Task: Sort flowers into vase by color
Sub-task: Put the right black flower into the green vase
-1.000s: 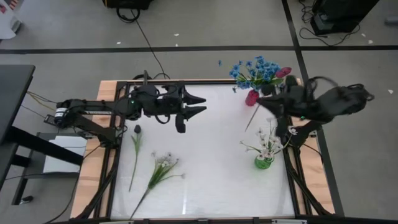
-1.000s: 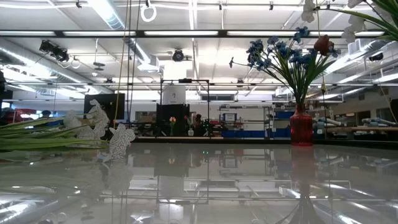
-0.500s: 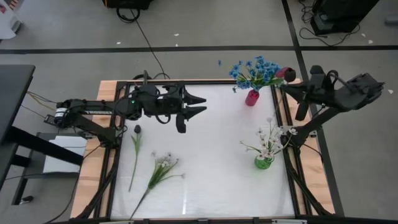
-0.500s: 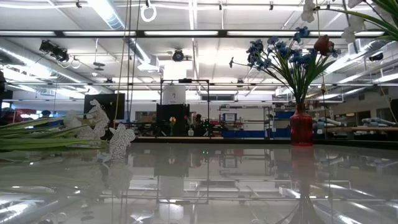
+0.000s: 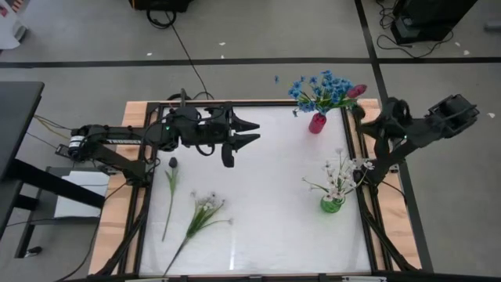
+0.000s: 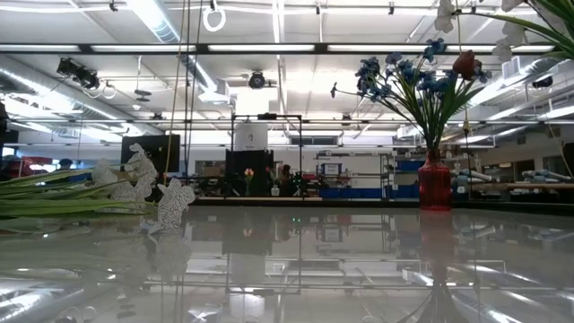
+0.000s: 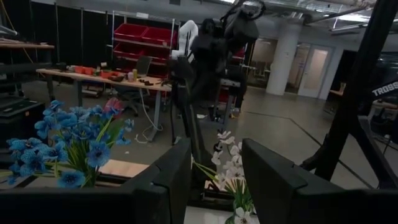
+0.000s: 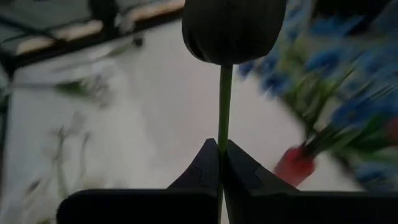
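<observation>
My right gripper (image 5: 366,117) hangs by the table's right edge, near the red vase (image 5: 317,123) of blue flowers (image 5: 319,88) with a red-pink bud (image 5: 356,92). It is shut on a dark-budded flower (image 8: 233,28). My left gripper (image 5: 252,131) waits open over the table's far left part, with nothing between its fingers (image 7: 168,180). A green vase (image 5: 332,205) holds white flowers (image 5: 338,176). Another dark-budded flower (image 5: 172,163) and a white cluster flower (image 5: 205,204) lie flat on the table at the left. My right gripper pinches the flower's thin green stem (image 8: 222,134) between its two fingertips, a short way below the dark bud. The stem runs across the fingertips (image 8: 202,165), at an angle to the fingers, with the bud at its end. The fingers hide the stem's lower part.
The white table's wooden frame (image 5: 133,110) borders the work area. The lying white flowers (image 6: 134,193) fill the low view's left, and the red vase (image 6: 435,184) stands at its right. In the left wrist view my right arm (image 7: 217,37) shows beyond the blue flowers (image 7: 68,149).
My right gripper has carried the dark-budded flower from above the table's right part out toward its right edge, and the wrist has turned as it went. My left arm has kept still.
</observation>
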Available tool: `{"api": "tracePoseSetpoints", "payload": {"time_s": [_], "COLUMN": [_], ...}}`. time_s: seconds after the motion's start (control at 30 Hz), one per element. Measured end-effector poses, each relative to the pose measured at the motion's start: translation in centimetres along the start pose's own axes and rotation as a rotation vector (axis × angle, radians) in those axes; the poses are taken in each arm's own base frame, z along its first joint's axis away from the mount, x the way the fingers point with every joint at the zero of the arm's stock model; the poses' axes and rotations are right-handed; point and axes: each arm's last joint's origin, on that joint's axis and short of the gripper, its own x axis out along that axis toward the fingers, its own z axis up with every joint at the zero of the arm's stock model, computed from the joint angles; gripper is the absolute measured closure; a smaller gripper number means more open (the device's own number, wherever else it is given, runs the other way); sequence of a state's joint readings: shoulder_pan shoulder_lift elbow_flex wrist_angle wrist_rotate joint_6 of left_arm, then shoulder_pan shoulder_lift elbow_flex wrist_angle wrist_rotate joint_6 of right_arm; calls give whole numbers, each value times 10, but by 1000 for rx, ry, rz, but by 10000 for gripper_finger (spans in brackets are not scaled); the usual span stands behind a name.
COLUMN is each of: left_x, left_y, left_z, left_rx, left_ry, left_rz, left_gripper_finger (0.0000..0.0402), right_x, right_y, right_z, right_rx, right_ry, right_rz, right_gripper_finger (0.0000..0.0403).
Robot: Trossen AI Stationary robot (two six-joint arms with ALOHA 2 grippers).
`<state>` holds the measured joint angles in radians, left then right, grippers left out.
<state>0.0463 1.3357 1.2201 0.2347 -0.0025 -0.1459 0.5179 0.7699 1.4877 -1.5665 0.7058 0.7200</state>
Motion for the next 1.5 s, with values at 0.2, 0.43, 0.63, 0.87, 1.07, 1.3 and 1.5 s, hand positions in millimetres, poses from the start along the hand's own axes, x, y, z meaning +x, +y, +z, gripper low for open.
{"api": "tracePoseSetpoints", "payload": {"time_s": [0.2, 0.43, 0.63, 0.87, 1.07, 1.3, 1.5], "left_x": [0, 0, 0, 0, 0, 0, 0], "left_y": [0, 0, 0, 0, 0, 0, 0], "left_z": [0, 0, 0, 0, 0, 0, 0], "left_rx": [0, 0, 0, 0, 0, 0, 0], "left_ry": [0, 0, 0, 0, 0, 0, 0], "left_rz": [0, 0, 0, 0, 0, 0, 0], "left_gripper_finger": [253, 253, 253, 253, 253, 253, 253], "right_x": [11, 13, 18, 17, 28, 34, 43], "right_y": [8, 45, 66, 73, 82, 79, 75], "right_z": [-16, 3, 3, -4, -32, -57, -78], "right_rx": [58, 120, 5, -183, -257, -225, -234], "right_ry": [94, -109, -131, -205, -214, -235, -195], "right_rz": [201, 650, 667, 577, 560, 551, 540], "right_gripper_finger": [393, 393, 393, 394, 394, 394, 394]}}
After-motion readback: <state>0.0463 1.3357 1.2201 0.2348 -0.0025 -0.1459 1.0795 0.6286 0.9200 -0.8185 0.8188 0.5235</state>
